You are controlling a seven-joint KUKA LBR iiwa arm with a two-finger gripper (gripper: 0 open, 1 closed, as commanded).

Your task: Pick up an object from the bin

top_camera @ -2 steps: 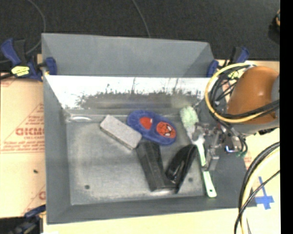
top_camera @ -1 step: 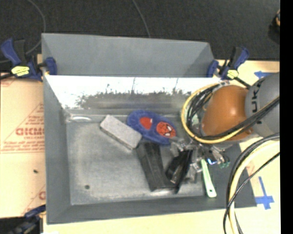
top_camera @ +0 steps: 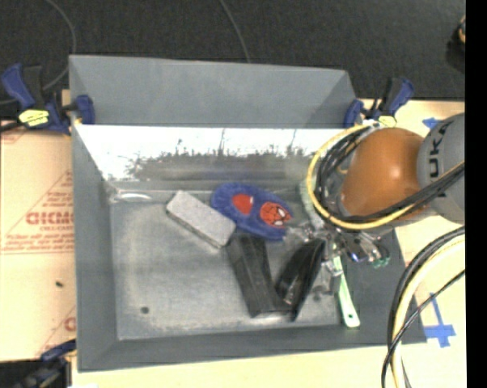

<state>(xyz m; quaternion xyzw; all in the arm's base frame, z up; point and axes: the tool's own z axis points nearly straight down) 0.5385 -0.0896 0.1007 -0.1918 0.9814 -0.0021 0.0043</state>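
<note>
Camera view | hand (top_camera: 329, 247) near bin (top_camera: 211, 95) right wall | open floor left

Gripper (top_camera: 328, 245) by black glossy case (top_camera: 300, 270); blue toy (top_camera: 250, 208), grey block (top_camera: 199, 218)

We took this for a robotics lab or test cell — not a home or a shop. A grey metal bin (top_camera: 94, 241) stood with dark carpet (top_camera: 146, 14) beyond its far side, a thin cable (top_camera: 68, 18) trailing over the carpet at the far left. From the right came a robot arm (top_camera: 446, 164), its wrist under an orange cover (top_camera: 381, 172) and looped with black and yellow cables (top_camera: 323, 186). The bin held mismatched odds — a grey block (top_camera: 199, 218), a blue toy (top_camera: 251, 208).
</note>
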